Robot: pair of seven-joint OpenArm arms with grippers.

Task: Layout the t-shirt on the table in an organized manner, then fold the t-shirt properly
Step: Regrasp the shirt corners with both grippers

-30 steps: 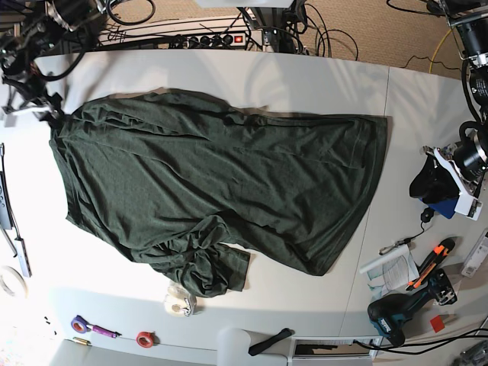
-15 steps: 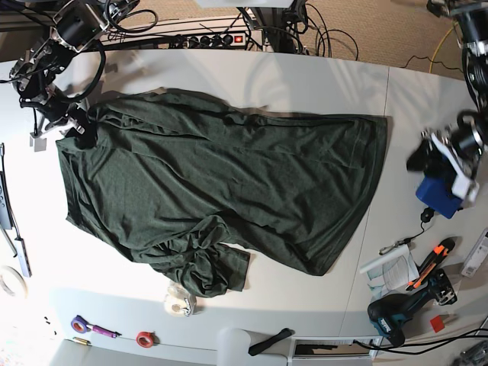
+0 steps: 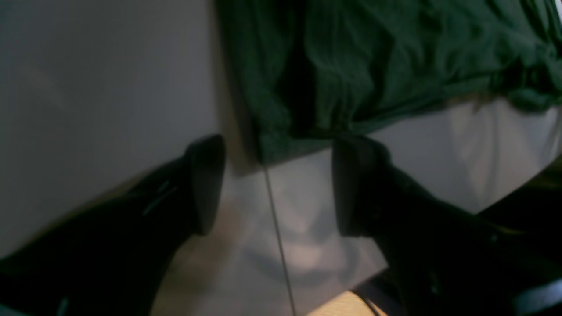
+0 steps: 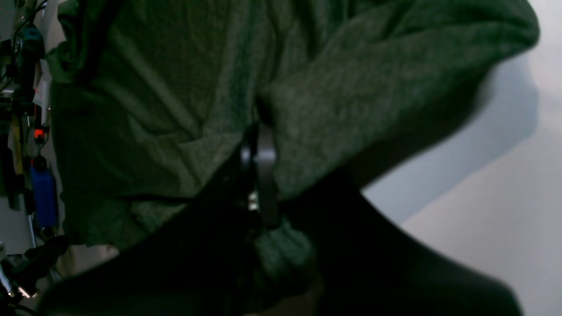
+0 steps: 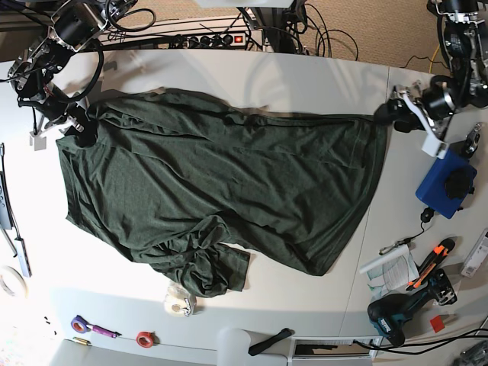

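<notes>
The dark green t-shirt (image 5: 221,175) lies spread across the white table (image 5: 305,76), with one sleeve bunched at the near edge. My right gripper (image 5: 82,131) sits at the shirt's far left corner and is shut on a fold of t-shirt (image 4: 153,109) fabric, jaws pinched together (image 4: 259,166). My left gripper (image 5: 383,114) hovers at the shirt's far right hem corner. In the left wrist view that gripper (image 3: 276,184) stands open, and the corner of the t-shirt (image 3: 373,57) lies just beyond the gap between its fingertips (image 3: 206,184), over the table's seam.
A blue box (image 5: 442,184), a paper sheet (image 5: 389,271), an orange tool (image 5: 431,263) and a drill (image 5: 393,316) lie at the right end. Tape rolls (image 5: 179,301) sit near the front edge. A power strip (image 5: 206,38) and cables run along the back.
My left arm swung from beside the blue box to the shirt's far right corner, its jaws widening. My right gripper moved onto the shirt's left corner and shut on the fabric.
</notes>
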